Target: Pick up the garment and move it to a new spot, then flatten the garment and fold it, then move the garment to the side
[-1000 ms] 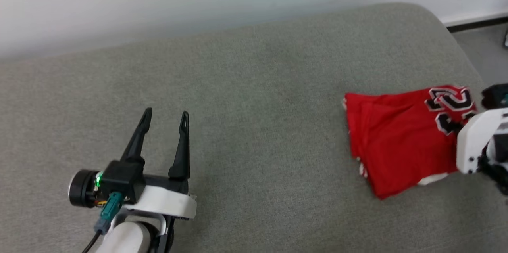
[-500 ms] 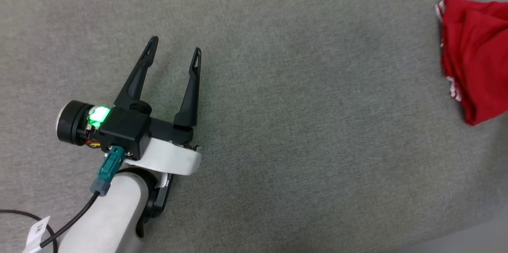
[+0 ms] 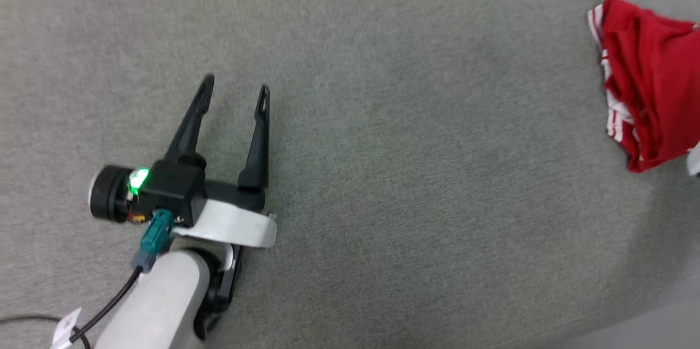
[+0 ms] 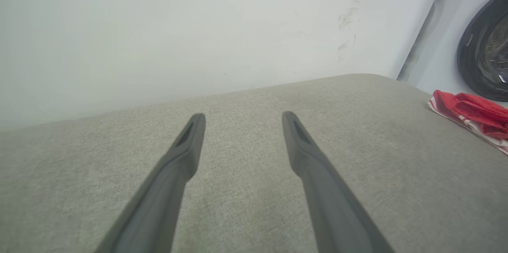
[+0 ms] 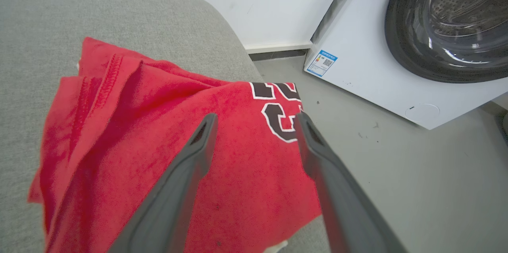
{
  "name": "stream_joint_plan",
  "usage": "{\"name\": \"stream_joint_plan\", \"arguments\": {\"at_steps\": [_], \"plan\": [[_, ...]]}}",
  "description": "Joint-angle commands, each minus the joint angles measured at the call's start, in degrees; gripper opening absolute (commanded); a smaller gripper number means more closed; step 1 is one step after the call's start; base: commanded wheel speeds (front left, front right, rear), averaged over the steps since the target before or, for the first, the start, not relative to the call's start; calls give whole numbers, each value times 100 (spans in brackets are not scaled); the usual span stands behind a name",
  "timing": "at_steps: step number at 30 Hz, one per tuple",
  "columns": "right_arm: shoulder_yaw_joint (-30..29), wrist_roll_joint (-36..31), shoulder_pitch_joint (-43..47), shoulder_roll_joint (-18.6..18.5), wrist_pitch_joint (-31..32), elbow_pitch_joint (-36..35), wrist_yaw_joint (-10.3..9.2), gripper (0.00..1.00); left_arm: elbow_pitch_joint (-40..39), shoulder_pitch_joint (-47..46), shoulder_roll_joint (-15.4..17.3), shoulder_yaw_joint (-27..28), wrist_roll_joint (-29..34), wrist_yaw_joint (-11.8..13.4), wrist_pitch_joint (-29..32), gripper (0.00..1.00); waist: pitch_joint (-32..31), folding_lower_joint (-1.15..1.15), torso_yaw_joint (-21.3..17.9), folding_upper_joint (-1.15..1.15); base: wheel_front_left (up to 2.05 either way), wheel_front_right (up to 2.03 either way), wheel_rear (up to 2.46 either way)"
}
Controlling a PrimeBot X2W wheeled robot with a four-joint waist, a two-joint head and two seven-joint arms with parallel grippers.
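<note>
The red jersey (image 5: 131, 118), likely soft and light, lies folded at the right edge of the grey cushion (image 3: 383, 174); pinch all layers at a hem. Left end effector (image 3: 236, 84) and right end effector (image 5: 256, 120) stand released, empty.

Right gripper (image 5: 254, 116), a second ago closed, now wide open over the garment (image 5: 139, 138).

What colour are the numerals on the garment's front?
Numerals black, outlined white, on the red garment; clearest in the right wrist view.
</note>
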Motion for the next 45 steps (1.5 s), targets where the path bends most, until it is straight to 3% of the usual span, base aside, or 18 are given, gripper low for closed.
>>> {"name": "stream_joint_plan", "arguments": {"at_steps": [1, 7, 15, 24, 35, 45], "plan": [[81, 61, 239, 108, -40, -156, -6, 100, 83, 216, -49, 48, -80, 69, -89, 100, -486, -1, 54, 0, 0, 0, 0], [541, 459, 1174, 494, -62, -1025, -5, 100, 353, 829, -221, 287, -373, 250, -280, 100, -1282, -1, 331, 0, 0, 0, 0], [1206, 1093, 2440, 901, 34, -2248, -5, 100, 571, 1455, -268, 569, -582, 281, -351, 100, -1944, -1, 929, 0, 0, 0, 0], [1553, 1401, 3526, 1232, 340, -3856, -5, 100, 490, 1924, -60, 1017, -604, 3, -375, 100, -2438, -1, 1575, 0, 0, 0, 0], [1482, 1239, 4574, 1458, 909, -5290, -5, 100, 632, 2369, 128, 1232, -704, -453, -373, 100, -2834, -1, 1673, 0, 0, 0, 0], [1467, 1076, 5409, 1701, 1289, -6256, -4, 100, 899, 2614, -15, 1115, -701, -490, -373, 100, -3075, -1, 1539, 0, 0, 0, 0]]}}
